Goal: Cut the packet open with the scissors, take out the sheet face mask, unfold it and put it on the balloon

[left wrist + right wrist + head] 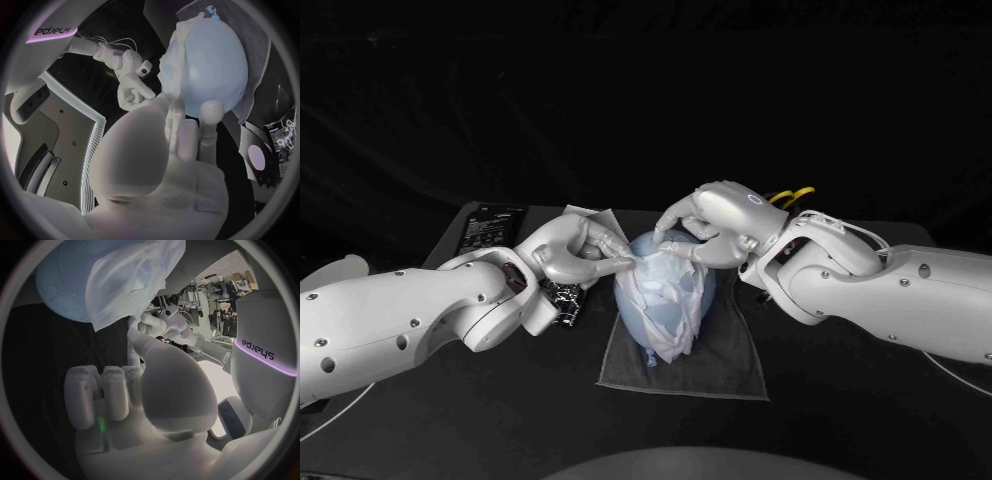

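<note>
A pale blue balloon (678,300) lies on a grey cloth (718,375) at the table's middle. A white sheet mask (661,285) is draped over it, wrinkled. My left hand (581,250) is at the balloon's far left side and pinches the mask's edge there. My right hand (711,222) is over the balloon's far end, fingertips on the mask's top edge. In the left wrist view the balloon (215,65) carries the mask (172,67) on one flank, with the right hand (131,82) beyond. In the right wrist view the mask (128,280) hangs off the balloon (59,280).
The cut black packet (565,300) lies under my left wrist. A black box (492,226) sits at the back left. The scissors' yellow handles (793,196) stick up behind my right hand. The cloth's near end is bare.
</note>
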You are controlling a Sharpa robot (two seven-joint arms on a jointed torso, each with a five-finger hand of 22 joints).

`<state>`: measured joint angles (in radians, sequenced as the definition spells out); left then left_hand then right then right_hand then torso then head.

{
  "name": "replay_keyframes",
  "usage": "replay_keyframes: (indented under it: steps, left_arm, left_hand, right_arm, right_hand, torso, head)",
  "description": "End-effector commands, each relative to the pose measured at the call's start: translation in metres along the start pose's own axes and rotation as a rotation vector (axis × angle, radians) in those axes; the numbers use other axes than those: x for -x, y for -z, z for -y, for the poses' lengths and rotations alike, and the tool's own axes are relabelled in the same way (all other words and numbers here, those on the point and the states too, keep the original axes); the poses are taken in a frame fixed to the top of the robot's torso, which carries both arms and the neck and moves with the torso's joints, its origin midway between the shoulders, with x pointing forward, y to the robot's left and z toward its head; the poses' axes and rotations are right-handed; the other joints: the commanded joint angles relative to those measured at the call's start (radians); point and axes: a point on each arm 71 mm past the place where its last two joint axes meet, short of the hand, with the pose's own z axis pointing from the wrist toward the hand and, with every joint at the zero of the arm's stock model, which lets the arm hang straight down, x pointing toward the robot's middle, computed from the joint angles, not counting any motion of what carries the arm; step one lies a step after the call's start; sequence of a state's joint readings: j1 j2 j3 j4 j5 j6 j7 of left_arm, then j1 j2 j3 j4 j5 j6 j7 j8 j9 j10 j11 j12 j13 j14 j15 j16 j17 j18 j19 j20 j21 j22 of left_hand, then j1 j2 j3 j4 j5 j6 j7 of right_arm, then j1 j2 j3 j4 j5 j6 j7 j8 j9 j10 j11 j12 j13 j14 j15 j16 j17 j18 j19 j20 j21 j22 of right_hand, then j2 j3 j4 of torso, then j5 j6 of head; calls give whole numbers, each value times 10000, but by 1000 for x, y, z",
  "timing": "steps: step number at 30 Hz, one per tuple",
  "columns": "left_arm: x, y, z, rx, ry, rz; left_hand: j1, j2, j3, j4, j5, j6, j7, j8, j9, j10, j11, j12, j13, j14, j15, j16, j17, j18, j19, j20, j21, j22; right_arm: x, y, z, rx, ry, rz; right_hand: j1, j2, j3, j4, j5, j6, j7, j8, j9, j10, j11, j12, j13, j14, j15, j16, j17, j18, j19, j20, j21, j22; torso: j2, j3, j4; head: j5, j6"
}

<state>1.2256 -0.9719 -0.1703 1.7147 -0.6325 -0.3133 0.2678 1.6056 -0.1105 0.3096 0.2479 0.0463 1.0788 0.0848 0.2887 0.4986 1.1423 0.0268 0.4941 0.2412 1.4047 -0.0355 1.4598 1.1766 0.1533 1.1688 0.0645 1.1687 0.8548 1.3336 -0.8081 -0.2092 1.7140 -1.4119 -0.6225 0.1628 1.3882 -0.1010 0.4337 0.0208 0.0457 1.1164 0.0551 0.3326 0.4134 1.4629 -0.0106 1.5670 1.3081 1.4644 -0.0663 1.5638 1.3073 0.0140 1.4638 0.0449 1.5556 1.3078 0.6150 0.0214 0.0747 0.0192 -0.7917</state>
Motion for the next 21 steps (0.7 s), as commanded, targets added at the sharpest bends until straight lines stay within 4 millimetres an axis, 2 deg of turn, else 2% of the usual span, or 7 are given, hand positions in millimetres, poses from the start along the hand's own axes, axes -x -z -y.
replay_keyframes:
  steps: [1,4,5,8,13,15,21]
  left_arm:
    - [2,0,0,53,519,289]
    - [2,0,-1,134,557,276]
    - [2,0,-1,161,570,260]
    - [2,0,-2,214,601,202]
    - [2,1,-2,305,720,139]
    - [2,1,-3,332,766,137]
    - [2,1,-3,380,867,163]
  left_hand:
    - [148,-146,539,-179,35,7,156,71,32,94,27,-119,-17,16,40,12,8,-121,-13,-25,104,38]
    - [-171,-643,1722,-605,35,4,267,93,40,94,107,-193,36,11,118,-3,20,-112,-78,13,224,121]
    - [-195,-666,1899,-692,31,11,268,97,40,90,99,-194,50,13,94,-3,25,-114,-81,22,244,140]
    - [-709,-1012,2861,-1254,19,33,270,107,27,56,102,-141,189,18,103,-14,39,-115,-137,35,352,209]
    - [-944,-1118,3315,-1655,24,44,280,113,18,16,118,-87,286,21,103,-21,47,-113,-150,30,422,258]
    - [-1182,-1156,3611,-1963,28,41,282,115,11,-24,127,-28,379,78,109,14,163,-112,-173,36,469,284]
    - [-1417,-1131,3898,-2294,31,-136,320,17,-33,-70,156,92,510,106,124,33,215,-115,-182,48,535,332]
  right_arm:
    - [1,0,5,-380,-121,78]
    - [1,2,9,-688,-372,-25]
    - [1,3,11,-837,-496,-91]
    - [1,5,17,-1246,-832,-308]
    - [0,11,24,-1786,-1209,-754]
    - [1,13,27,-1947,-1292,-906]
    - [2,20,32,-2225,-1379,-1226]
  right_hand:
    - [-112,36,93,3,30,-87,59,75,32,1078,-5,38,2627,1064,-34,70,2635,-65,933,-72,-177,2531]
    - [-676,-171,-114,264,22,-680,301,-211,-71,1078,183,38,2627,1064,89,70,2635,-8,823,-15,-438,2452]
    - [-827,-236,-192,347,17,-828,374,-305,-109,1078,251,38,2627,1064,147,70,2635,-4,810,23,-466,2443]
    - [-1494,-468,-591,787,26,-1366,695,-690,-269,1078,531,38,2627,1064,417,70,2635,20,749,203,-604,2402]
    - [-1872,-609,-1018,1166,25,-1662,856,-979,-369,1078,701,38,2627,1064,573,70,2635,53,683,379,-752,2358]
    - [-1905,-640,-1127,1235,24,-1730,879,-1047,-387,1078,726,38,2627,1064,595,70,2635,63,665,415,-793,2345]
    - [-1871,-682,-1250,1277,24,-1818,911,-1135,-409,1078,756,38,2627,1064,622,70,2635,66,662,458,-797,2344]
  torso:
    - [2,-1,2]
    - [-9,-4,1]
    - [-9,-4,1]
    - [-14,-2,3]
    - [-1,4,-3]
    - [1,5,-4]
    - [0,1,-9]
  head:
    - [-2,8]
    - [-17,-21]
    - [-17,-21]
    - [-9,-34]
    - [-21,-19]
    - [-20,-24]
    - [-8,-58]
